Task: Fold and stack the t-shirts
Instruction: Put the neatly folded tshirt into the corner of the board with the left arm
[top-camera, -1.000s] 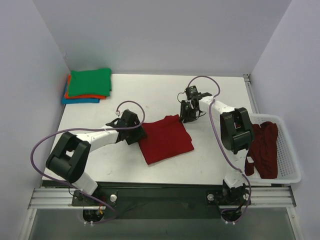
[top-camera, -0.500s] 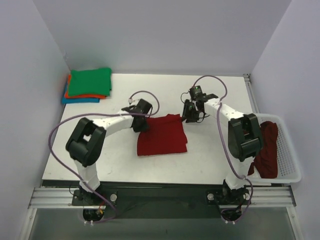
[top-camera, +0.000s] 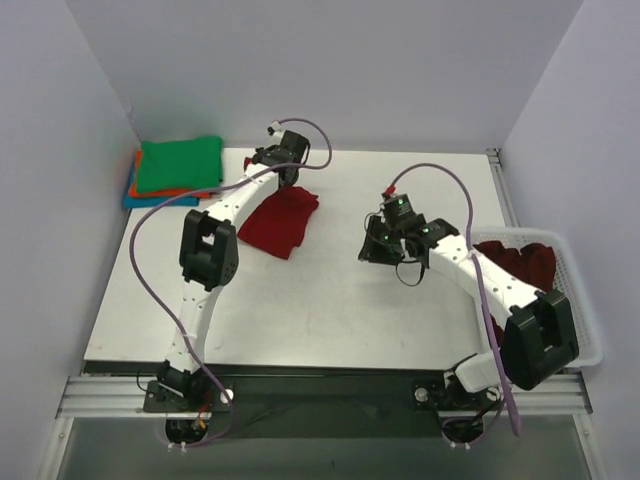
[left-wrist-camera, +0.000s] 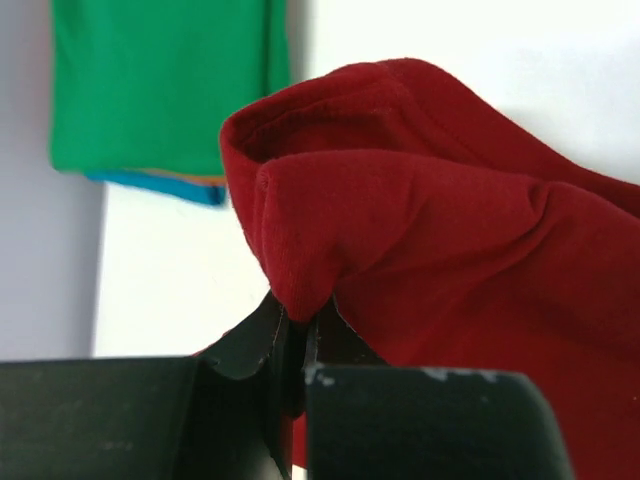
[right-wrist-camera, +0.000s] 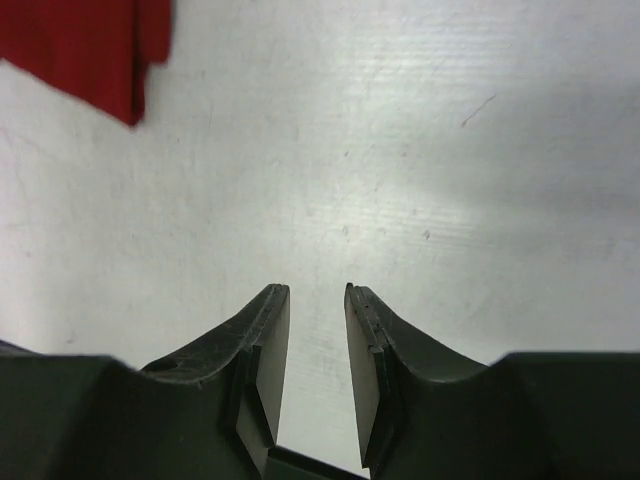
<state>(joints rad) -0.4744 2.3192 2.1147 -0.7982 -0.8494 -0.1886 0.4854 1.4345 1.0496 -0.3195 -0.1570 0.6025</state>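
A folded dark red t-shirt hangs bunched from my left gripper, which is shut on a fold of its cloth at the back of the table. Just left of it lies a stack of folded t-shirts with green on top, then orange and blue; the left wrist view shows the green one beyond the held shirt. My right gripper hovers over bare table right of centre, open with nothing between its fingers. A corner of the red shirt shows far off.
A white slotted basket at the right table edge holds more dark red shirts. Walls close in the table at the back and on both sides. My left arm stretches across the left half of the table.
My left gripper shut on the red shirt's left edge and carried it from the table's middle to the back left, near the stack. My right gripper stayed in nearly the same spot.
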